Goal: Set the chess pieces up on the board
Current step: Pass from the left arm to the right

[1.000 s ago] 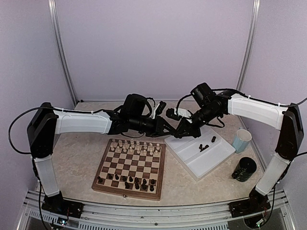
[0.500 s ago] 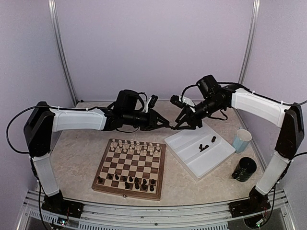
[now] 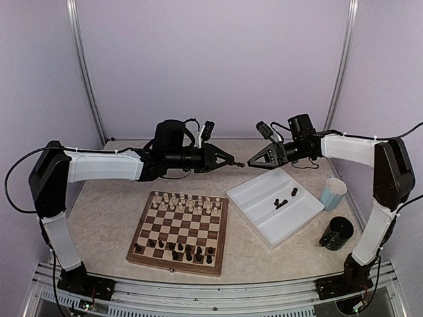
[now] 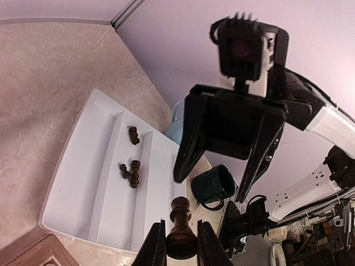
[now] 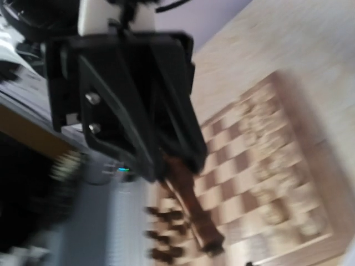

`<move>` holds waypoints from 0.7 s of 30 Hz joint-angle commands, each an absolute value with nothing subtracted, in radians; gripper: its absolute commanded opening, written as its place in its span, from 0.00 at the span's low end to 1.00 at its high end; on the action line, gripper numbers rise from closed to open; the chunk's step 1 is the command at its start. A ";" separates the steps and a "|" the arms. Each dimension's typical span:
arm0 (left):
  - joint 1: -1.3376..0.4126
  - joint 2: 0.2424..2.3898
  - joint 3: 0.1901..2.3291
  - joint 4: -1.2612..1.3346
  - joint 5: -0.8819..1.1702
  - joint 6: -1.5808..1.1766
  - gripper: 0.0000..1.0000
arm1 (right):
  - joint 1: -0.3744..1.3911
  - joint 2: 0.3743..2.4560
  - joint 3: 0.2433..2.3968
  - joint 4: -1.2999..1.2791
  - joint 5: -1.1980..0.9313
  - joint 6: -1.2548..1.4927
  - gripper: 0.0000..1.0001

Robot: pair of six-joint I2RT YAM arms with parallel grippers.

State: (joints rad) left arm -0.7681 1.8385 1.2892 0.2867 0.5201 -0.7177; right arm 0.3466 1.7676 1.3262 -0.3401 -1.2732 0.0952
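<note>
1. Chessboard (image 3: 177, 229) lies under the left arm. Cream pieces (image 3: 186, 203) line its far rows, and dark pieces (image 3: 173, 249) sit unevenly along the near rows.
2. White tray (image 3: 261, 218), just right of the board, holds a few more dark ones.
3. Left gripper (image 3: 234, 162), raised beyond the board, pinches one dark piece (image 4: 180, 221). Hold it out for the right gripper to take, then release it.
4. Right gripper (image 3: 254, 161) is spread and holds nothing. Bring it to the left one and grip the piece.

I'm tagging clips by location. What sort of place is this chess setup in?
Probably a robot test booth in a lab: plain lilac walls on metal posts close in a small table, and the left arm and right arm stand on a rail at its near edge.
</note>
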 commanded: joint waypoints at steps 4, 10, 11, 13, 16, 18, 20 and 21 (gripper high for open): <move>-0.765 1.794 1.275 0.372 0.503 -0.734 0.09 | 0.353 1.801 1.247 0.054 -1.460 0.499 0.50; -0.768 1.807 1.281 0.407 0.518 -0.749 0.09 | 0.353 1.817 1.225 0.131 -1.453 0.572 0.48; -0.768 1.810 1.282 0.412 0.518 -0.751 0.09 | 0.354 1.822 1.228 0.137 -1.451 0.577 0.47; -0.771 1.813 1.282 0.422 0.518 -0.754 0.09 | 0.355 1.830 1.234 0.142 -1.447 0.586 0.45; -0.773 1.817 1.292 0.429 0.521 -0.760 0.09 | 0.355 1.842 1.235 0.168 -1.453 0.609 0.41; -0.775 1.824 1.299 0.429 0.521 -0.760 0.09 | 0.356 1.847 1.231 0.199 -1.458 0.635 0.36; -0.777 1.831 1.304 0.432 0.521 -0.762 0.09 | 0.356 1.850 1.223 0.235 -1.463 0.663 0.32; -0.778 1.832 1.309 0.432 0.524 -0.763 0.09 | 0.356 1.851 1.219 0.252 -1.463 0.677 0.31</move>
